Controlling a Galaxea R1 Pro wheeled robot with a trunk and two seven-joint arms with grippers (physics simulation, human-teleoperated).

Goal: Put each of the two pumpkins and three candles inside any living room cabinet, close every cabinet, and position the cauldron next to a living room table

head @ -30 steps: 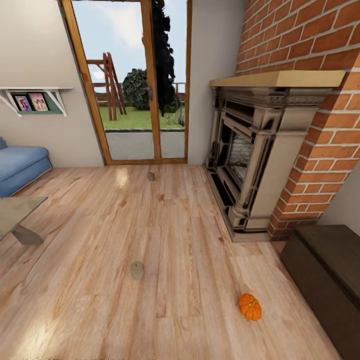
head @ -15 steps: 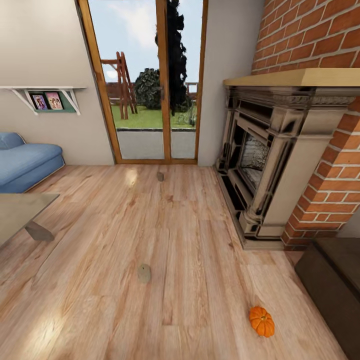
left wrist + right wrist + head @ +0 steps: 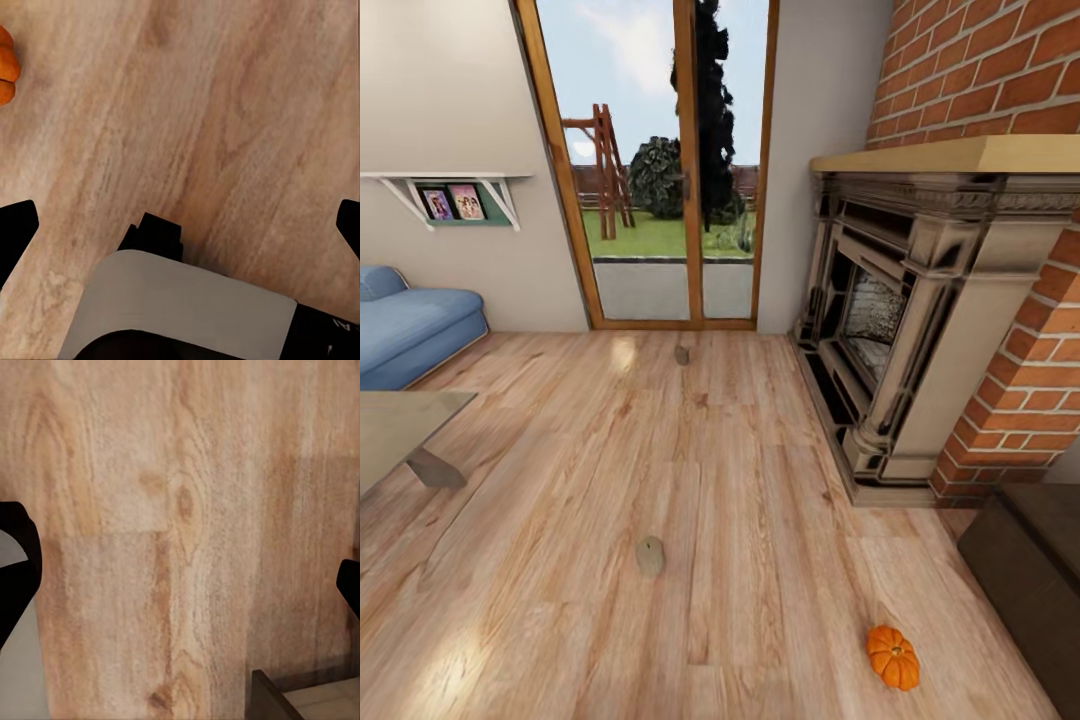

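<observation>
**Living room floor, one pumpkin out by the cabinet corner**

A pale wooden plank floor (image 3: 740, 480) with strong grain and knots runs from a glazed, wood-framed door (image 3: 660, 170) to the near edge of the head view. Along its right edge stands a grey stone fireplace (image 3: 900, 320) with carved mouldings under a flat wooden mantel, set in red brick. At the floor's near right corner is the dark brown, flat-topped cabinet (image 3: 1030, 560), its front shut as far as can be seen. A squat, ribbed orange pumpkin (image 3: 893, 657) lies on the floor just beside the cabinet's near corner, apart from it. One small beige candle (image 3: 650, 556) lies mid-floor; another candle (image 3: 681, 354) lies near the door threshold. At the left edge are a blue sofa (image 3: 410, 325) and the corner of a low table (image 3: 400, 425).

The left gripper (image 3: 180, 225) hangs over bare planks, fingers wide apart and holding nothing; an orange pumpkin edge (image 3: 6, 71) shows at that frame's border. The right gripper (image 3: 180, 577) is likewise spread wide and empty above the floor.
</observation>
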